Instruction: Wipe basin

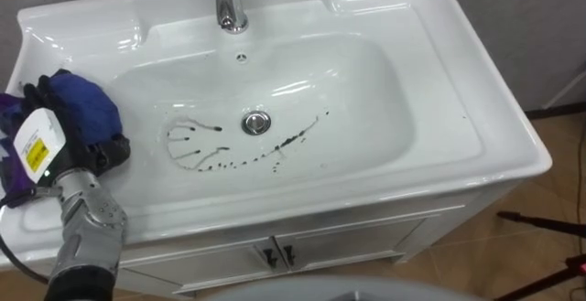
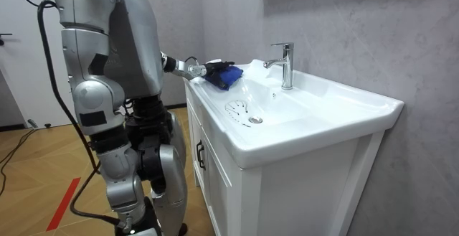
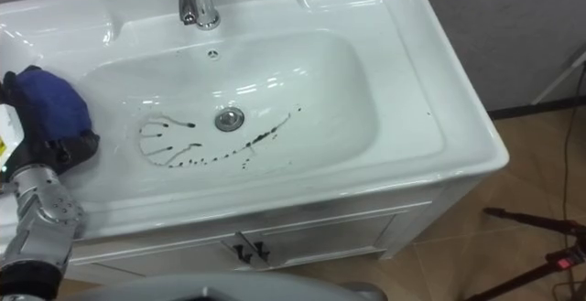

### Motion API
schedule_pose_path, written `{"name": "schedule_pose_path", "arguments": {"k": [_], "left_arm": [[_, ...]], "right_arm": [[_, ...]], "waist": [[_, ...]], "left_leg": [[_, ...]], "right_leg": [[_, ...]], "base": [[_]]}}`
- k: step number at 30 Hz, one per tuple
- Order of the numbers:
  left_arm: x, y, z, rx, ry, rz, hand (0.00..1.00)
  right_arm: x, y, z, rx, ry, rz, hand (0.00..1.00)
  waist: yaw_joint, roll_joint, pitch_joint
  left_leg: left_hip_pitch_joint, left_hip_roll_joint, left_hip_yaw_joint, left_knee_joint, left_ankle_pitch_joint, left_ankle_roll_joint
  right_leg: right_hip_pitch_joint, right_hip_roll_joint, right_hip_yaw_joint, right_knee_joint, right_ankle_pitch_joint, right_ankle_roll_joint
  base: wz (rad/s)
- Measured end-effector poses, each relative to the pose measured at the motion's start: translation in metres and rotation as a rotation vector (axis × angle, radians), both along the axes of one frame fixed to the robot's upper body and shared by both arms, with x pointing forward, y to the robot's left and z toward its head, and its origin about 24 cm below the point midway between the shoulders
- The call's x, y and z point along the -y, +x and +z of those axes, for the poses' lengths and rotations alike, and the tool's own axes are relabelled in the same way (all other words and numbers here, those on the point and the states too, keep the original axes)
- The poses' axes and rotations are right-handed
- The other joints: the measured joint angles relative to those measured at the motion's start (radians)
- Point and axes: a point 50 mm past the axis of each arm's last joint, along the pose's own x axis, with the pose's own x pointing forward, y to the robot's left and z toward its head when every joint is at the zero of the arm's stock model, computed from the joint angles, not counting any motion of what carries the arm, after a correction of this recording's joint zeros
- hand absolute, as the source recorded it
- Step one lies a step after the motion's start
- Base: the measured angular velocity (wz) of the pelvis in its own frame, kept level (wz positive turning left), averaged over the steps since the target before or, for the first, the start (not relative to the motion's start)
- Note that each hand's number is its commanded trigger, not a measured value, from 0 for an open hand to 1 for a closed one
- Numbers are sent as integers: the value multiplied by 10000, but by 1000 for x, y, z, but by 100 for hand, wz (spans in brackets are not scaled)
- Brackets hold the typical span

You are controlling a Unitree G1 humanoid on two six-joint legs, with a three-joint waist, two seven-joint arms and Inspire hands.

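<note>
The white basin has dark streaks and spots in its bowl, left of and below the metal drain. My left hand rests on the basin's left rim, its dark fingers curled round a bunched blue cloth. The cloth sits at the bowl's left edge, a short way left of the streaks. In the room view the same hand holds the cloth at the basin's far corner, and I stand upright against the cabinet front.
A chrome tap rises at the back of the bowl, with an overflow hole under it. Below the basin are white cabinet doors with dark handles. Wooden floor and a dark stand leg lie at the right.
</note>
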Motion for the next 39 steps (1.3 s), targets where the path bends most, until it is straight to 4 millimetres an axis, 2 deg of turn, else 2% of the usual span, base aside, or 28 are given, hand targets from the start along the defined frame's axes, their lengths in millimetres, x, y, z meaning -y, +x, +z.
{"name": "schedule_pose_path", "arguments": {"k": [13, 20, 21, 22, 23, 26, 28, 29, 39], "left_arm": [[-5, -7, -7, -444, -171, 243, 0], [-7, -10, -11, -739, -376, 297, 0], [-7, -10, -11, -742, -379, 303, 45], [-8, -11, -11, -763, -376, 318, 82], [-8, -12, -11, -814, -350, 315, 100], [-8, -13, -13, -1016, -240, 241, 100], [-8, -13, -13, -1066, -75, 204, 100], [-8, -13, -12, -1056, 173, 154, 100], [-17, -13, -7, -925, 698, 321, 100]], "right_arm": [[4, 4, 2, -19, 77, -58, 0], [5, -1, 3, -445, 246, -303, 0], [5, -2, 3, -490, 244, -318, 0], [5, -2, 3, -516, 277, -321, 0], [5, -2, 3, -512, 325, -348, 0], [7, -2, 4, -560, 318, -348, 0], [7, -4, 4, -698, 320, -360, 0], [7, -2, 4, -697, 324, -355, 0], [8, -3, 5, -984, 499, -475, 0]], "waist": [[71, -13, -9], [64, -31, -27], [65, -39, -33], [80, -47, -45], [78, -57, -58], [75, -52, -111], [79, -81, -204], [85, -82, -221], [75, -55, -220]], "left_leg": [[301, 18, 196, -104, 34, -54], [473, 6, 221, -211, 59, -87], [483, 6, 221, -224, 63, -91], [553, -4, 211, -329, 97, -105], [588, -16, 173, -375, 131, -109], [613, -18, 111, -409, 165, -127], [624, -13, 67, -413, 170, -136], [638, -5, 46, -417, 176, -146], [776, -3, -28, -465, 191, -171]], "right_leg": [[165, 33, 184, -24, -21, -36], [223, 24, 241, -40, -97, -78], [227, 25, 240, -40, -97, -78], [249, 30, 251, -47, -97, -79], [273, 28, 249, -70, -95, -82], [406, 46, 208, -215, -71, -106], [424, 61, 183, -225, -73, -109], [428, 74, 181, -230, -71, -113], [592, 95, 245, -336, -87, -145]], "base": [[-5], [-3], [0], [0], [0], [1], [6], [5], [-3]]}}
